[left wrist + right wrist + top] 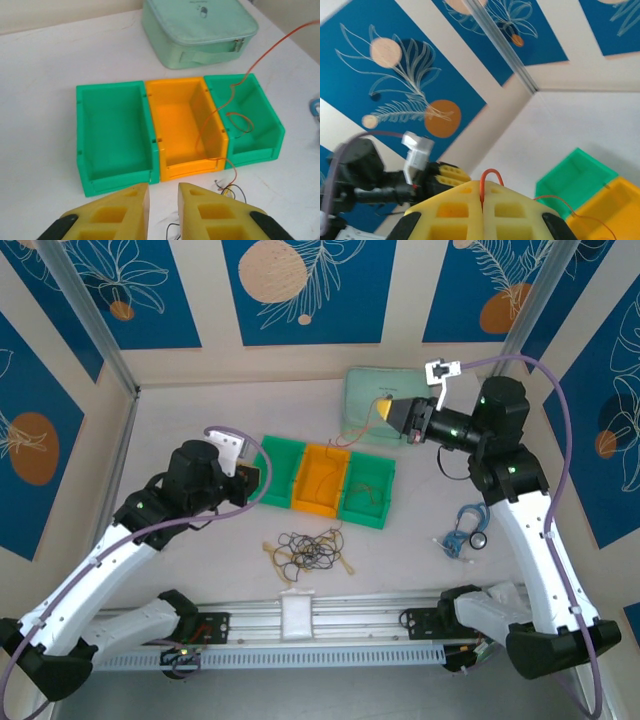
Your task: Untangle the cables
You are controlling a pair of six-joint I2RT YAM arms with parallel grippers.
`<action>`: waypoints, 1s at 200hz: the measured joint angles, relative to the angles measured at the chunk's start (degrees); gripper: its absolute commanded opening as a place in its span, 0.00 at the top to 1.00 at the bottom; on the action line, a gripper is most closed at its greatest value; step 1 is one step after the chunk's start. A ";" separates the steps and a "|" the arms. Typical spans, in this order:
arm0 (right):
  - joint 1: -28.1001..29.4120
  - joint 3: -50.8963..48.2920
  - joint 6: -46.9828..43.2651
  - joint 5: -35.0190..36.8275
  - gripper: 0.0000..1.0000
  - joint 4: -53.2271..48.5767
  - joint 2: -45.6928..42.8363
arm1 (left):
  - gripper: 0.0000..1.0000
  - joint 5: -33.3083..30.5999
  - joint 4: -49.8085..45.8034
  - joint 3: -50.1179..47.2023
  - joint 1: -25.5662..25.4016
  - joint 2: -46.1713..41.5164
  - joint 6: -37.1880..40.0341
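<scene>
Bins [82,150]: three in a row, two green flanking one orange.
Cables: one loose tangle [312,552] on the white desk [170,440], 6 o'clock of the orange bin [192,167]; one red-orange cable [265,55] rising from the right green bin [272,127].
Right jaws: pinching that cable.
Left jaws: slightly spread, empty.
Room: blue-panelled walls [310,280]; bare desk at 9 o'clock of bins.

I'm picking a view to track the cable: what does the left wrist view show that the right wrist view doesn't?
Left wrist adds: the mint case and the red-orange cable dropping into the right green bin. Right wrist adds: the right gripper shut on that cable's loop, and the blue wall panels. Both: the cable and the yellow bin.
</scene>
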 measured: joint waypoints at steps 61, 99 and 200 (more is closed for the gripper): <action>-9.92 2.16 14.82 -7.82 1.00 19.17 3.61 | 0.59 1.79 1.36 -3.65 1.55 0.15 -0.26; -13.33 4.07 18.49 -9.77 1.00 22.62 5.03 | 0.52 2.32 3.04 -6.86 1.84 0.85 -0.37; -13.62 -6.88 9.68 -8.68 1.00 12.76 5.42 | 0.46 4.33 6.75 -9.35 2.56 2.99 -0.17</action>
